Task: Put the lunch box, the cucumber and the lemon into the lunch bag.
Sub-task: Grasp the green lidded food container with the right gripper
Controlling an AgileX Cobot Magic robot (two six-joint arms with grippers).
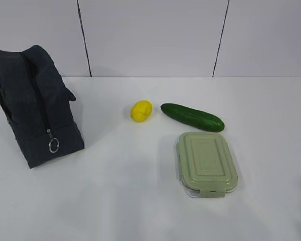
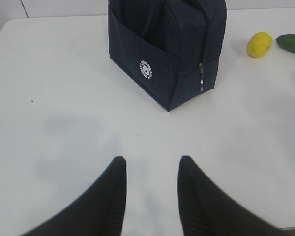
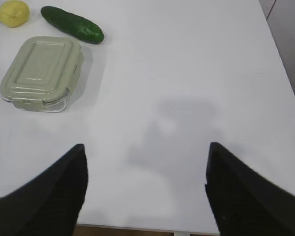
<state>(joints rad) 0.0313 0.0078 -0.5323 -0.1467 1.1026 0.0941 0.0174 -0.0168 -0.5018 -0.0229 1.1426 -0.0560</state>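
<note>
The navy lunch bag (image 1: pixel 35 103) stands at the table's far left with its zipper closed and the silver ring pull (image 1: pixel 53 145) hanging at its front end. The yellow lemon (image 1: pixel 141 110) lies mid-table, the dark green cucumber (image 1: pixel 192 116) just right of it, and the sage-lidded lunch box (image 1: pixel 206 162) sits in front of the cucumber. In the left wrist view my left gripper (image 2: pixel 152 162) is open over bare table, short of the bag (image 2: pixel 167 44). My right gripper (image 3: pixel 145 150) is wide open near the table's front edge, right of the lunch box (image 3: pixel 42 73). Neither arm shows in the exterior view.
The white table (image 1: pixel 140 201) ends at a white panelled wall (image 1: pixel 150 35) behind the objects. The table's right edge (image 3: pixel 285 78) runs beside the right gripper, and its front edge (image 3: pixel 137 229) lies just beneath the fingers.
</note>
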